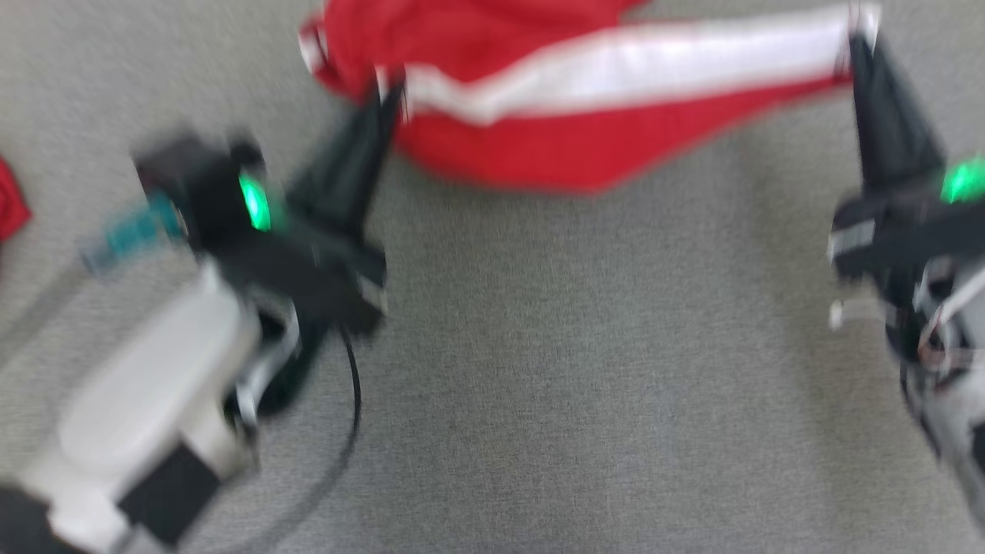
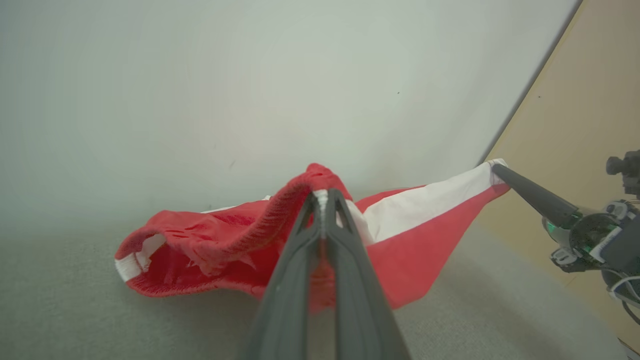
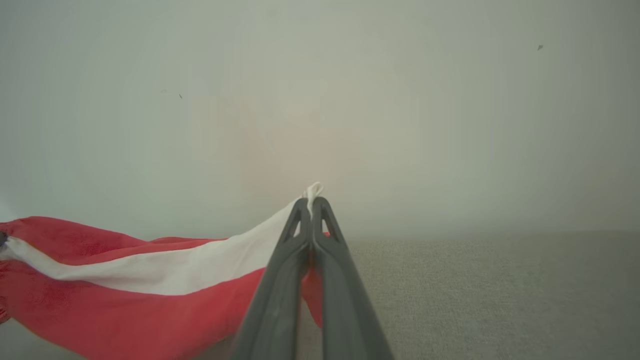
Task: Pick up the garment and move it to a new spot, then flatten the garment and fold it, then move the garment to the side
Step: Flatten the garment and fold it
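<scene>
The red garment (image 1: 539, 146) with a broad white stripe hung stretched between the two grippers at the far side of the grey table (image 1: 539, 385). The head view was blurred.

The left gripper (image 1: 388, 88) had its jaws closed on the garment's ribbed red edge, where the white stripe began. In the left wrist view, that gripper (image 2: 324, 195) pinched the cloth at its tips, and the garment (image 2: 415, 250) bunched up to the left of them, its loose end lying on the table (image 2: 75, 310).

The right gripper (image 1: 858, 38) had its jaws closed on the far end of the white stripe. The right wrist view showed the gripper (image 3: 311, 202) with a small white tuft of cloth poking out above the tips, and the garment (image 3: 125, 305) sagging away to the left. From the left wrist view, the right gripper (image 2: 497, 170) held that corner raised above the table's edge, with a tan wall (image 2: 590, 100) beyond it.

Another scrap of red cloth (image 1: 11, 208) lay at the left edge of the head view, well apart from the garment.
</scene>
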Available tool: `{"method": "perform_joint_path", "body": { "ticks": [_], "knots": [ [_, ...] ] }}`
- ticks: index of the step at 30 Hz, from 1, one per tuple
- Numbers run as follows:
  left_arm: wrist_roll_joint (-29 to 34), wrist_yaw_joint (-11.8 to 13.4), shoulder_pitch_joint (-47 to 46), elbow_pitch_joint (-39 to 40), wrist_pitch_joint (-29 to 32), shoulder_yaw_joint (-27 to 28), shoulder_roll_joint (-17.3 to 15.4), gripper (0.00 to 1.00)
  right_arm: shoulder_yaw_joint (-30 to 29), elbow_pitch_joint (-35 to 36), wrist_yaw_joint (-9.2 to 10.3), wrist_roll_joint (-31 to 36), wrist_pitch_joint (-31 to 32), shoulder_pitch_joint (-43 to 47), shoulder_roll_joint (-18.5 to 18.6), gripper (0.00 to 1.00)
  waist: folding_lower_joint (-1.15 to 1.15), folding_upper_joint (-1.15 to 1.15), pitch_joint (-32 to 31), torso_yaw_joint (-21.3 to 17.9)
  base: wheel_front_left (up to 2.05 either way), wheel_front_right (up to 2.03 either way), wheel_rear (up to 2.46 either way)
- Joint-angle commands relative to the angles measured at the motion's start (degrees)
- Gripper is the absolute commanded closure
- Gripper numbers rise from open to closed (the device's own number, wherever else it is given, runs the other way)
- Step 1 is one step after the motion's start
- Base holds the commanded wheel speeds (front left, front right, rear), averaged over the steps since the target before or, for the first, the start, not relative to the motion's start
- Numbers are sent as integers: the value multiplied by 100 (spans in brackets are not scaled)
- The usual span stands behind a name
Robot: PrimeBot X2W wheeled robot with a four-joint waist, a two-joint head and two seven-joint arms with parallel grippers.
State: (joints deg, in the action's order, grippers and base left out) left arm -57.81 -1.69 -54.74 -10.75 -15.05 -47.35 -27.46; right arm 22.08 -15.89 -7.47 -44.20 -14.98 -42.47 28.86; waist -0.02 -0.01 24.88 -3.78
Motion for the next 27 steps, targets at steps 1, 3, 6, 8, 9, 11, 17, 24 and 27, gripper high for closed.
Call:
{"method": "perform_joint_path", "body": {
  "ticks": [1, 3, 6, 8, 9, 11, 17, 24, 27],
  "knots": [
    [71, 26, 260, 75, -16, 29, 2, 100, -42, 62, -6, -16, -27, 236, -5, 100, 2, 1, -464, 83, 0, 0, 0],
    [147, 73, 788, 288, -16, 209, 71, 100, -211, 203, -6, 18, -28, 736, -36, 100, 2, 1, -621, 90, 0, 0, 0],
    [329, 71, 1570, 499, -17, 418, 124, 100, -367, 391, -6, 8, -28, 1470, -69, 100, 2, 1, -844, 86, 0, 0, 0],
    [428, 43, 2043, 584, -17, 535, 169, 100, -373, 494, -6, 110, -25, 1915, -10, 100, 2, 1, -971, 91, 0, 0, 0],
    [475, 16, 2264, 604, -17, 571, 189, 100, -431, 550, -6, 61, -22, 2109, -48, 100, 2, 1, -1035, 90, 0, 0, 0],
    [560, -32, 2673, 625, -17, 669, 241, 100, -513, 627, -6, 90, -21, 2504, -52, 100, 2, 1, -1157, 105, 0, 0, 0],
    [858, -215, 3841, 576, -18, 909, 496, 100, -723, 890, -6, 142, -4, 3819, -249, 100, 2, 1, -1533, 219, 0, 0, 0],
    [1196, -308, 4636, 391, -18, 1096, 635, 100, -989, 1086, -6, 321, 68, 4892, -513, 100, 2, 1, -1802, 380, 0, 0, 0],
    [1262, -372, 4862, 334, -18, 1147, 693, 100, -1157, 1203, -6, 355, 124, 5277, -628, 100, 2, 1, -1896, 447, 0, 0, 0]
  ]
}}
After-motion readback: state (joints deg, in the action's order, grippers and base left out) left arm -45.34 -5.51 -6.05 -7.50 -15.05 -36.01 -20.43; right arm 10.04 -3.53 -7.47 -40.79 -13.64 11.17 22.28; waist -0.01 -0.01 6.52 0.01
